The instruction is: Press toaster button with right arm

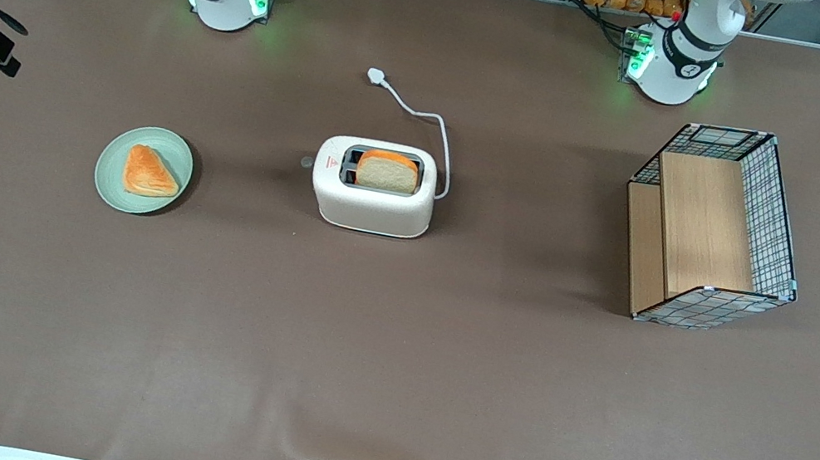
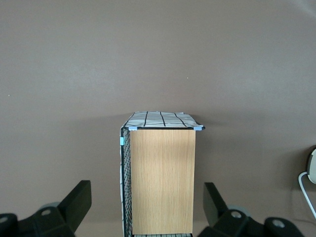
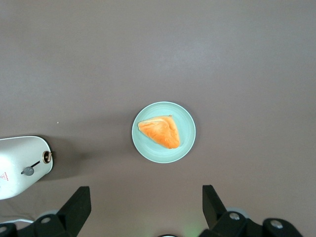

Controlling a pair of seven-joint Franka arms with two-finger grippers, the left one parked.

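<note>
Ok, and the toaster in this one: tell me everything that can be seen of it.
The toaster is small, cream-white, seemingly plastic, with rounded corners and a tiny red logo on top. It stands upright mid-table, a bread slice upright in one of its two slots. The toaster button, a small grey knob, juts from the narrow end facing the green plate. A white cord leads to an unplugged plug lying on the table. The gripper hangs open high above the plate, touching nothing.

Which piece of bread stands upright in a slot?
The slice in the toaster. The triangular piece lies flat on the green plate. The gripper is open, high above that plate.
</note>
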